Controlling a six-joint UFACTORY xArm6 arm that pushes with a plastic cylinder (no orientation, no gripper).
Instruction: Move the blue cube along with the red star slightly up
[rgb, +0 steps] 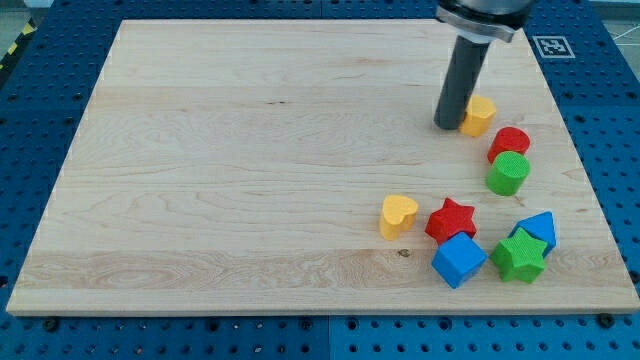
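The blue cube lies near the view's bottom right, touching the red star just above it. My tip stands far above them, at the view's upper right, right against the left side of a yellow block. The tip is well apart from the cube and the star.
A yellow heart lies left of the red star. A green star and a blue block lie right of the blue cube. A red cylinder and a green cylinder sit below the yellow block. The wooden board ends close to the right.
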